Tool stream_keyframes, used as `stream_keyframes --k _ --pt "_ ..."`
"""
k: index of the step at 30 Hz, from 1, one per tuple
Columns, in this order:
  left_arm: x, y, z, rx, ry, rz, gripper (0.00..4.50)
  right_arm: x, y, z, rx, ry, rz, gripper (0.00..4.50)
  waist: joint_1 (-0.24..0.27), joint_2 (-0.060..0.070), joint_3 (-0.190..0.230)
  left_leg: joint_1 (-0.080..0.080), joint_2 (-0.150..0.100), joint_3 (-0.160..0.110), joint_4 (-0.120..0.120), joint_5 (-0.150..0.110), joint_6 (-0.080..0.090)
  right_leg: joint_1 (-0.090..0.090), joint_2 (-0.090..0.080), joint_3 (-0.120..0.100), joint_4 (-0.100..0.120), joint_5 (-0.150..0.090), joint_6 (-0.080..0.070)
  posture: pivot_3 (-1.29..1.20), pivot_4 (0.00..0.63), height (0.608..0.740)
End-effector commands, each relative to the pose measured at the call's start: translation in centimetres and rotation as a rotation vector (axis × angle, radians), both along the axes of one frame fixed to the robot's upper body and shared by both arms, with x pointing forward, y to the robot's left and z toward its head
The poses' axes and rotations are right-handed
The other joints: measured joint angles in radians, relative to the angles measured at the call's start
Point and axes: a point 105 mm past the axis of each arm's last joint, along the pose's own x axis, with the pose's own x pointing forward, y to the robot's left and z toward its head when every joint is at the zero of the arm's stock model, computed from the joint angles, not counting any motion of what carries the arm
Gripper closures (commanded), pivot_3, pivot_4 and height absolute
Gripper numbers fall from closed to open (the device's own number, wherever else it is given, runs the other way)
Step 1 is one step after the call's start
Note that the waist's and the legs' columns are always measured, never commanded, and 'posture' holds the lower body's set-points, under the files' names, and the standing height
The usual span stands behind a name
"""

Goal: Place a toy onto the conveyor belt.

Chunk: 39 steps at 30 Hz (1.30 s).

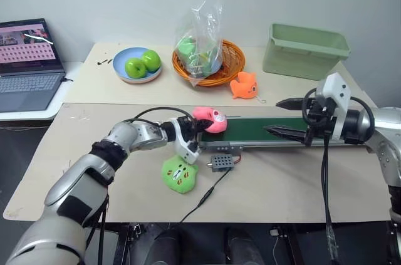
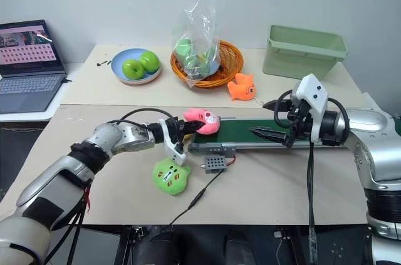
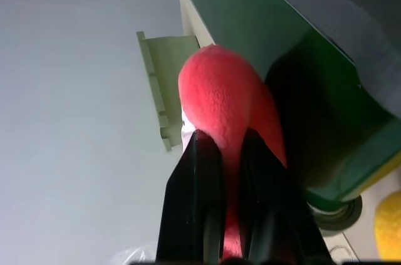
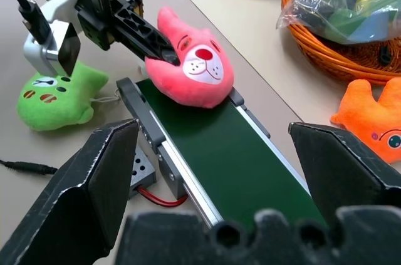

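Even bright indoor light, soft shadows, sharp focus.

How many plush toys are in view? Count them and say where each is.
3. The pink toy is clamped in the left gripper at the conveyor belt's end; a green plush lies on the table before it; an orange plush lies beside the basket. The bag may hide more.

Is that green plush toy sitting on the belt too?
No, the green plush toy lies on the table beside the conveyor belt; the pink toy is at the belt's end.
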Motion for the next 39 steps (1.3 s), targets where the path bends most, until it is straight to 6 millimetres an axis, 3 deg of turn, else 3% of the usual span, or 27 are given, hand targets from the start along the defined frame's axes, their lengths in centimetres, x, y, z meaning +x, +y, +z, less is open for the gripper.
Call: stream_keyframes --k 1,11,14,19,21,24,27,33,39 --pt "-0.3 -0.7 0.8 -0.026 0.015 -0.045 4.44 -0.5 -0.3 1.4 0.001 -0.054 -0.016 0.00 0.000 0.000 0.000 0.000 0.000 0.000 0.000 0.000 0.000 0.000 0.000 0.000 0.000 0.000 0.000 0.00 0.150 0.740" --pt "-0.3 -0.4 -0.7 -0.005 0.113 -0.034 1.13 -0.1 -0.2 1.6 0.002 -0.071 -0.018 0.00 0.000 0.000 0.000 0.000 0.000 0.000 0.001 0.000 0.000 0.000 0.000 0.000 0.000 0.000 0.001 0.00 0.150 0.740" --pt "-0.6 0.2 -0.2 -0.027 0.139 -0.030 0.10 0.0 -0.2 1.7 -0.003 -0.073 -0.017 0.00 -0.008 0.000 0.000 0.000 0.000 0.000 0.001 0.000 0.000 0.000 0.000 0.000 0.000 0.000 0.001 0.00 0.150 0.740" --pt "-0.1 0.6 2.4 -0.238 0.375 0.070 0.03 0.1 -0.3 1.9 -0.010 -0.077 -0.016 0.00 -0.014 0.000 0.000 0.001 0.000 0.000 0.001 0.000 0.000 0.000 0.000 0.001 0.000 0.000 0.001 0.00 0.150 0.740" --pt "0.1 1.1 3.0 -0.363 0.622 0.157 0.03 0.1 -0.5 2.0 -0.015 -0.079 -0.016 0.00 -0.015 0.000 0.000 0.001 0.001 0.000 0.001 0.000 0.000 0.000 0.000 0.001 0.002 0.000 0.000 0.00 0.150 0.740" --pt "-1.6 2.3 3.2 -0.465 1.091 0.197 0.03 0.3 -0.7 2.0 -0.032 -0.078 -0.014 0.00 -0.018 0.001 0.000 -0.002 0.001 0.000 0.002 0.000 0.000 -0.001 0.000 0.000 0.003 0.000 0.000 0.00 0.150 0.740" --pt "-3.1 3.8 3.6 -0.527 1.362 0.221 0.03 0.6 -0.9 2.0 -0.051 -0.078 -0.011 0.00 -0.026 0.001 0.000 -0.004 0.002 -0.001 0.006 -0.001 0.002 -0.002 0.001 0.000 0.004 0.000 0.001 0.00 0.150 0.740" --pt "-5.3 6.8 5.1 -0.627 1.539 0.282 0.03 1.0 -0.4 2.9 -0.052 -0.099 0.034 0.00 -0.034 0.001 0.000 0.000 0.002 -0.001 0.008 -0.001 0.003 0.000 0.002 0.002 0.002 0.000 0.001 0.00 0.150 0.740" --pt "-6.0 9.1 6.3 -0.730 1.502 0.354 0.03 0.7 0.8 3.8 -0.025 -0.107 0.120 0.00 -0.027 0.001 0.000 0.000 0.002 -0.001 0.008 -0.002 0.003 0.000 0.002 0.001 0.002 0.000 0.001 0.00 0.150 0.740"
